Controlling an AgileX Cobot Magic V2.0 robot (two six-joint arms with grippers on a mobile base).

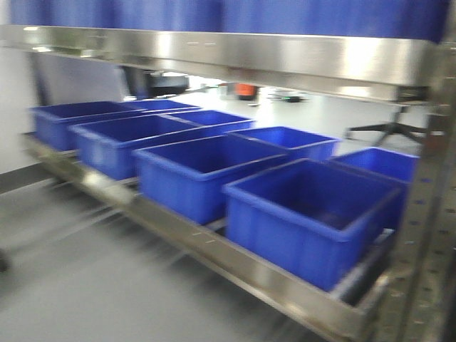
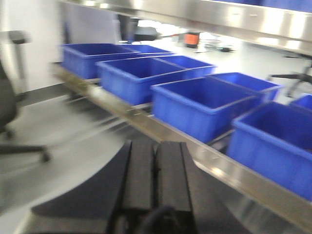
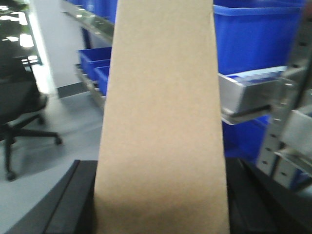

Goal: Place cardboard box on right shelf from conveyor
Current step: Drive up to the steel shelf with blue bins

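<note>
- Clearly, in the right wrist view the cardboard box (image 3: 161, 122) fills the middle of the frame. Its plain tan face runs from the bottom edge up past the top and narrows as it rises.
- The right gripper (image 3: 160, 195) pinches the box. Its black fingers (image 3: 73, 200) show at the left and right edges of the box, tight against its sides.
- The box lies squarely between the jaws and reaches far out beyond their tips.
- To the right of the box in that view is the right shelf (image 3: 243, 97), whose brushed steel lip is fixed to a perforated upright (image 3: 285, 112). The box stands near the shelf's end and is not touching it.
- Blue bins (image 3: 253, 34) sit above and below that lip, partly hidden by the box.
- To the left of the box, a black office chair (image 3: 19, 107) stands on the grey floor (image 3: 63, 146).
- In the left wrist view, the left gripper (image 2: 155, 151) has its jaws pressed together. Only a thin dark seam shows between them, and nothing is held there.
- Beyond the left gripper, blue bins stand in a row on a long steel rack level (image 2: 161, 131).
- The front view shows the same kind of row of bins under an upper steel lip (image 1: 285, 60). All of this view is blurred.
</note>
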